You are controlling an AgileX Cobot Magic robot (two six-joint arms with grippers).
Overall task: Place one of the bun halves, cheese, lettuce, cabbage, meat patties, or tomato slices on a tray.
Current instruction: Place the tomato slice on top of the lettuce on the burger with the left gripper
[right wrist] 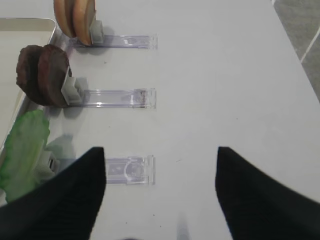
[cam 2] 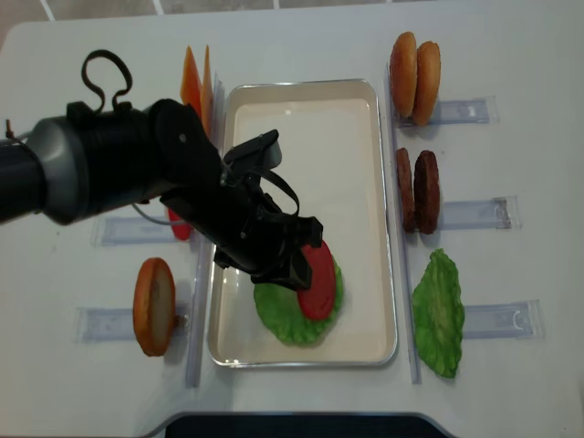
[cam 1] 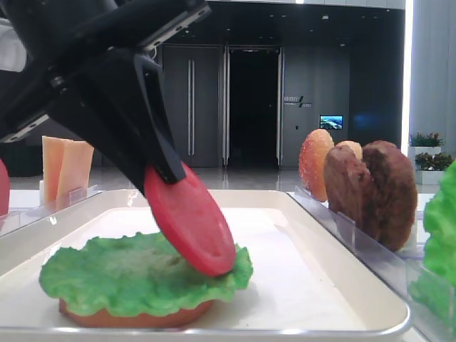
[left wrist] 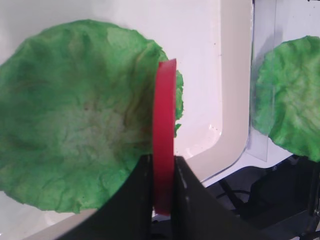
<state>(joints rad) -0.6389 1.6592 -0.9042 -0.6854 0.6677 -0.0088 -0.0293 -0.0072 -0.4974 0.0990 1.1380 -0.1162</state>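
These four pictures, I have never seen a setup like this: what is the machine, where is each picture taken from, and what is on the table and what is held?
It is a two-armed robot at a white table. One view looks straight down, one sits low at the tray's end, and one camera rides on each wrist.

The left end effector is shut on a tomato slice, held tilted on edge, its low edge touching the lettuce that lies on a flat bun half in the tray. The left wrist view shows this grip from close up.

The right end effector is open, over bare table, holding nothing.

Beside the tray, clear racks hold bun halves, meat patties, another lettuce leaf, cheese and one more bun half.
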